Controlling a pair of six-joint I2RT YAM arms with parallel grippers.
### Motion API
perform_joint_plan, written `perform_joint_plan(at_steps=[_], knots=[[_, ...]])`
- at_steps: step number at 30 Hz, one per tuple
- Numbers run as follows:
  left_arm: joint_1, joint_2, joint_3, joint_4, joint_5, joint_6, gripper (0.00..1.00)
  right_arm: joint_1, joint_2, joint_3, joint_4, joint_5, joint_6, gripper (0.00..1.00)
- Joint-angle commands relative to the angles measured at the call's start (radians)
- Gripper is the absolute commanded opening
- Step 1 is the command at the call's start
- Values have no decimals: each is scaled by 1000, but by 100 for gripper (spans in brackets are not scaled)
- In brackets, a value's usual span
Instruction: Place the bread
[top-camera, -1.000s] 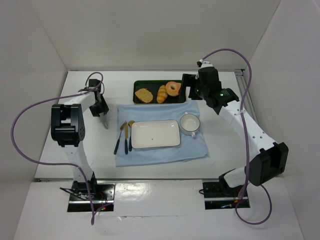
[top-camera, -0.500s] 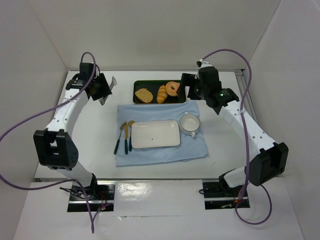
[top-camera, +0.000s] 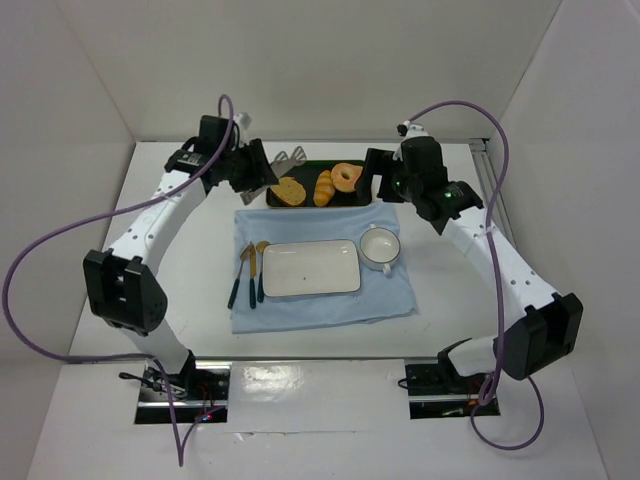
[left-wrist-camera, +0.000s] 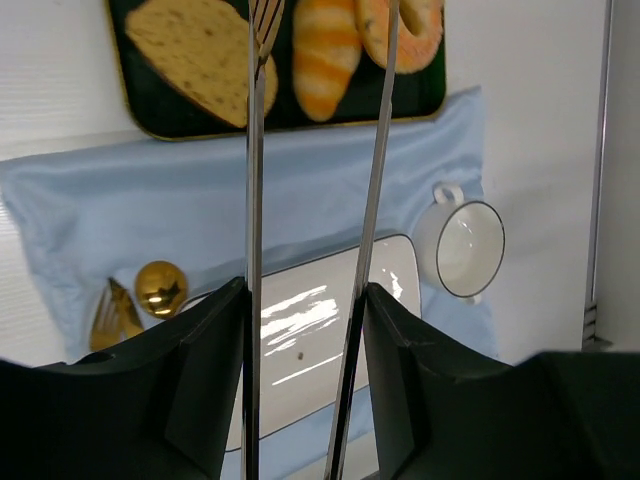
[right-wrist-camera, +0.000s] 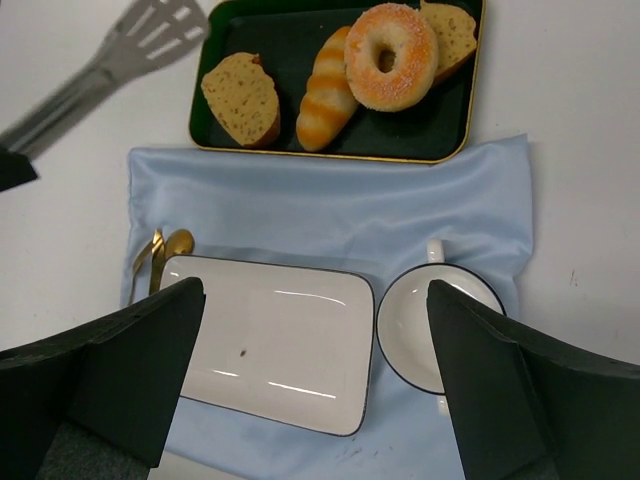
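The bread (top-camera: 346, 177) is a golden ring-shaped bun with a hole. It lies at the right end of the dark green tray (top-camera: 306, 167), beside an oblong roll (top-camera: 323, 187) and a toast slice (top-camera: 288, 190). It also shows in the right wrist view (right-wrist-camera: 390, 57) and the left wrist view (left-wrist-camera: 412, 30). My left gripper (top-camera: 255, 172) (left-wrist-camera: 305, 300) holds metal tongs (top-camera: 287, 160) (left-wrist-camera: 252, 150), whose tips reach over the tray's left end. My right gripper (top-camera: 380, 176) (right-wrist-camera: 315, 300) is open and empty, just right of the tray.
A white rectangular plate (top-camera: 310, 267) and a white cup (top-camera: 380, 246) sit on a light blue cloth (top-camera: 400, 292) in front of the tray. A gold spoon and fork (top-camera: 250, 272) lie left of the plate. White walls enclose the table.
My left arm has swung from the table's left side toward the tray, carrying the tongs with it. The right arm has hardly moved. The bread has not moved.
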Motion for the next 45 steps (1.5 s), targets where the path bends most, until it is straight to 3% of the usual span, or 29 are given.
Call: perform_joint_plan(at_steps=[1,17,41,45], knots=[[-43,53,83,70,73,-10,60,-7,-61,-12,48,32,8,99],[-178,320,356,18,53,0,60,-80,-131,-67,39,10,-2,99],[-215,395,399,-78,-121,27,59,-120,-141,-95,57,-30,-11,99],[-215,406,399,-78,-139,27,64,-120,-141,-95,57,-30,-11,99]])
